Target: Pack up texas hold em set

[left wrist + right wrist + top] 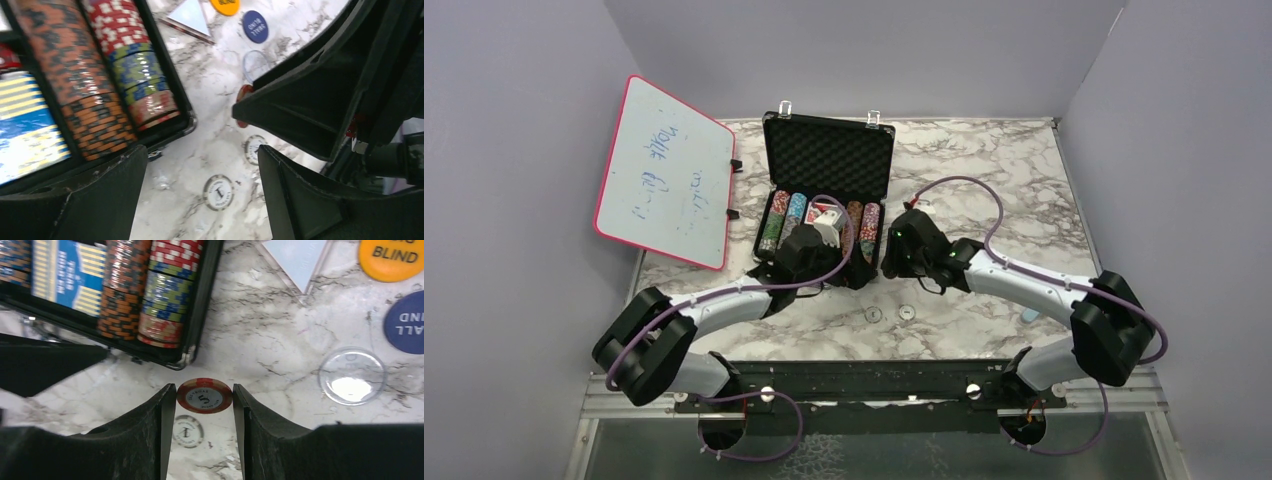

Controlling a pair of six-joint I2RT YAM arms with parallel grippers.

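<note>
A: How is the red chip (204, 396) held?
B: It is pinched rim to rim by the right gripper (204, 390), just right of the briefcase's (200, 300) near corner. It is best stood on edge and slid into the rightmost chip row (167, 295).
A: Surfaces?
B: A smooth striped disc, a hard case, a glossy marble table (260, 340). The left gripper (202, 150) is seen spread, empty.

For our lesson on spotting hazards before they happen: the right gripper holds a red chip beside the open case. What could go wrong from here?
1. The right gripper pinches the red chip only by its rim; it may slip and roll across the marble table.
2. The open left gripper sits close by at the corner of the case, so the arms might collide.
3. The nearest chip row looks almost full; the chip may not seat.
</note>
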